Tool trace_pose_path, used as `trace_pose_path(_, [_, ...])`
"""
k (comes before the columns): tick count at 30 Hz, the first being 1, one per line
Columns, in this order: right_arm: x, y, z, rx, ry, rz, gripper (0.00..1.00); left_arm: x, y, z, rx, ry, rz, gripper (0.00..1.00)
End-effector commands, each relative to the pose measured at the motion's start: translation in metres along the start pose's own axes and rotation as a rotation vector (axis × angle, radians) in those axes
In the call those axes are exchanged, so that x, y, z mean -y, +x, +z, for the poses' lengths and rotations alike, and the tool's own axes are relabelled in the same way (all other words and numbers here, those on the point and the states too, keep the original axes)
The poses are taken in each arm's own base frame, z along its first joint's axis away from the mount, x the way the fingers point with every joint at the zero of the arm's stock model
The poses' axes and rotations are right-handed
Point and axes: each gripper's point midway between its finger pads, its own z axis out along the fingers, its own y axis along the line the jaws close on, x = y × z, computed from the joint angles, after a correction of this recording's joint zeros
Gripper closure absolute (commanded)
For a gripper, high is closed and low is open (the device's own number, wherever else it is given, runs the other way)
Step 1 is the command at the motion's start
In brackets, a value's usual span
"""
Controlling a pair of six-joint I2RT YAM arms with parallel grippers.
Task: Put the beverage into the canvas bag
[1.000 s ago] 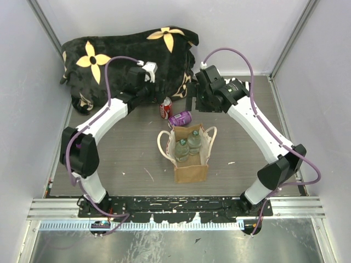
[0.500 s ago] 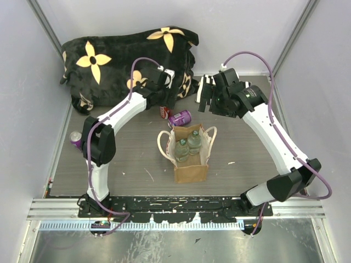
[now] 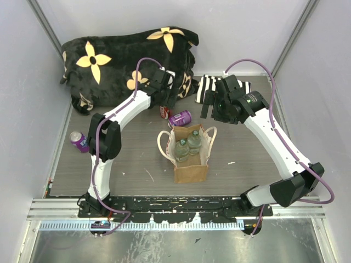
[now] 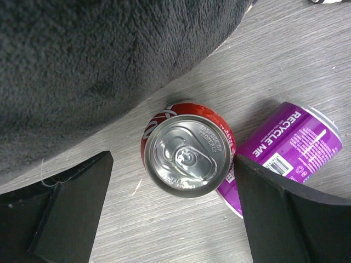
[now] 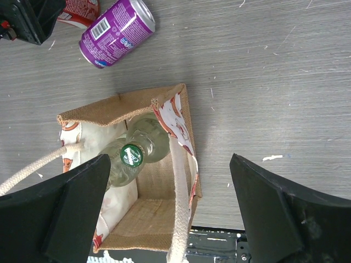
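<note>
Red can (image 4: pixel 185 155) — upright, centred within left tool (image 4: pixel 173 160)

Canvas bag (image 3: pixel 191 172), perhaps two bottles (image 3: pixel 193 143) inside

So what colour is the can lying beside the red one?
That lying can is purple with white lettering; left wrist view.

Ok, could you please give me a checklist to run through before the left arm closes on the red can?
1. Left gripper open: ok.
2. Red can upright, between its fingers: ok.
3. Fingers clear of the purple can lying alongside: not ok, one finger overlaps it in the wrist view.
4. Canvas bag upright, mouth open: ok.
5. Room left beside the two bottles: cannot tell.
</note>
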Motion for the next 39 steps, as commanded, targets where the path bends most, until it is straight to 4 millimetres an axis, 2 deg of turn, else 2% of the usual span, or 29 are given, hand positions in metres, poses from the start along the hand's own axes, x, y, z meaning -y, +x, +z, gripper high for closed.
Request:
trace_pose_path(1, [-0.003,-0.011,-0.015,0.062,-0.043,0.034,0.04,0.000,-0.006,0.009,0.011,-0.006,0.005,0.01])
trace_pose_path(9, [-0.002,-0.008,-0.013,0.053,-0.045,0.037,0.04,0.010,-0.004,0.020,0.020,0.024,-0.004,0.11])
trace_pose_path(12, [-0.001,-0.008,-0.013,0.051,-0.043,0.036,0.04,0.014,-0.006,0.021,0.039,0.041,-0.012,0.34])
trace_pose_path(16, [0.000,-0.006,-0.012,0.046,-0.045,0.036,0.04,0.015,-0.013,0.014,0.073,0.055,-0.015,0.57])
trace_pose_path(20, [0.000,-0.002,-0.010,0.038,-0.052,0.040,0.04,0.012,-0.026,-0.004,0.119,0.058,0.004,0.96])
trace_pose_path(21, [0.001,-0.001,-0.010,0.037,-0.054,0.042,0.04,0.011,-0.029,-0.010,0.134,0.060,0.011,1.00])
trace_pose_path(28, [0.001,0.006,-0.009,0.034,-0.071,0.063,0.04,0.008,-0.055,-0.069,0.249,0.103,0.072,1.00])
trace_pose_path(33, [0.004,0.012,-0.009,0.031,-0.069,0.067,0.04,0.011,-0.063,-0.102,0.275,0.150,0.077,1.00])
trace_pose_path(36, [0.007,0.011,-0.014,0.049,-0.068,0.068,0.04,0.020,-0.069,-0.133,0.287,0.225,0.074,1.00])
trace_pose_path(39, [0.011,0.008,-0.019,0.067,-0.064,0.073,0.02,0.038,-0.076,-0.174,0.302,0.346,0.080,1.00])
